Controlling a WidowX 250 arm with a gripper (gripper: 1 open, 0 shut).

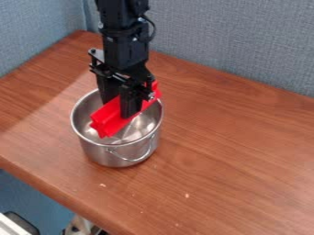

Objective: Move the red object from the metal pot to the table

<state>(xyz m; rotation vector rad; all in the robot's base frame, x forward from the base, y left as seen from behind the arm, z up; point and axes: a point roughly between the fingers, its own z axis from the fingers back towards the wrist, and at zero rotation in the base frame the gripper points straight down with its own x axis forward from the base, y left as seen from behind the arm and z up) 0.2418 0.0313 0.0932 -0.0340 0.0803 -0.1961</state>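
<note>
Here, my gripper (127,103) is closed around the red block (113,121), which slants upward from near left to far right within the mouth of the metal pot (117,155). Possible faults: a sideways move toward the table (227,151) at this height may catch the block's low near end on the rim and drag or tip the pot; an off-centre grip may let the block swivel.

The pot (117,150) is shiny, smooth metal. The tabletop (218,136) looks like wood, with a soft sheen. The block (110,124) resembles smooth plastic.
</note>
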